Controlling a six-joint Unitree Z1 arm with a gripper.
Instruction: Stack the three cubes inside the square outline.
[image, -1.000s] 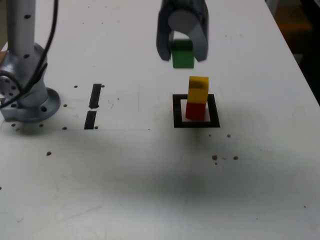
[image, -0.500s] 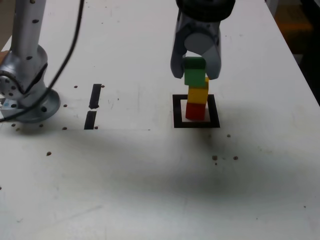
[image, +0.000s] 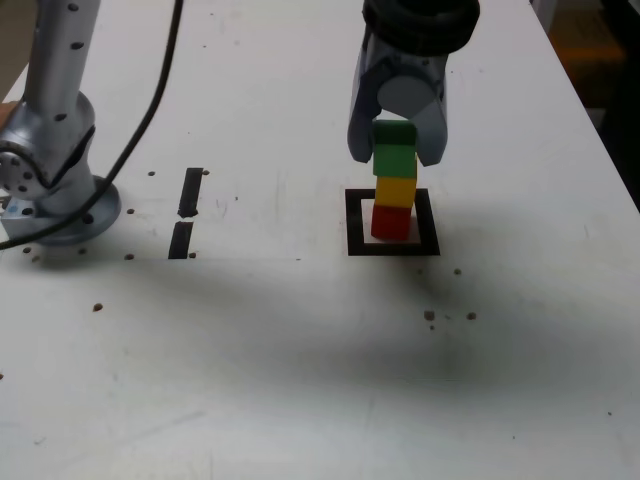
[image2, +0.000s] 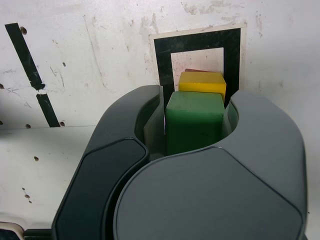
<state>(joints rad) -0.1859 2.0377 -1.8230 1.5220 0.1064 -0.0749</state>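
Three cubes, one column: red cube (image: 391, 222) at the bottom inside the one square outline (image: 356, 244), yellow cube (image: 396, 190) on it, green cube (image: 394, 155) on top, pinched by the tool (image: 396, 150).

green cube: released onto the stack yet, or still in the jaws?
Still gripped. The gripper is shut on the green cube, fingers flanking both sides. It sits atop the yellow cube; full contact cannot be told.

red cube (image2: 192, 71) mostly behind yellow cube (image2: 202, 82)
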